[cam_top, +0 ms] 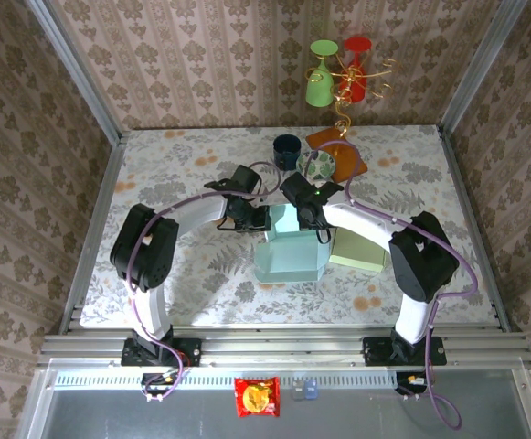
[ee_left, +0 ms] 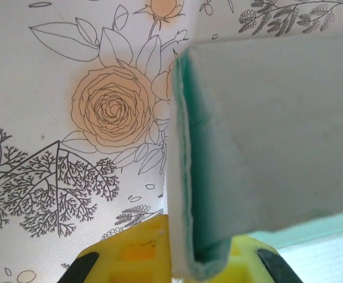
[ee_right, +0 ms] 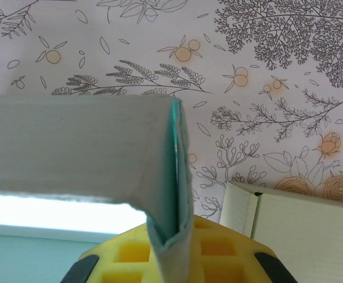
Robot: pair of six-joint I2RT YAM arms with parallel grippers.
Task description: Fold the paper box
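Observation:
The pale teal paper box [cam_top: 288, 251] lies partly folded in the middle of the table. My left gripper [cam_top: 261, 218] is at its back left corner and my right gripper [cam_top: 319, 225] at its back right corner. In the left wrist view a doubled flap of the paper box [ee_left: 260, 135], white outside and teal inside, is pinched in my left gripper [ee_left: 198, 266]. Seen from the right wrist, a folded edge of the paper box [ee_right: 168, 194] sits clamped in my right gripper [ee_right: 172, 254]. Both grippers are shut on the paper.
A light green box [cam_top: 361, 249] [ee_right: 301, 230] lies just right of the paper box. Behind stand a dark cup [cam_top: 288, 148], a patterned bowl [cam_top: 318, 165] and an orange board [cam_top: 343, 155]. Green and red glasses [cam_top: 335, 78] hang at the back. A snack packet [cam_top: 257, 397] lies below the table's front rail.

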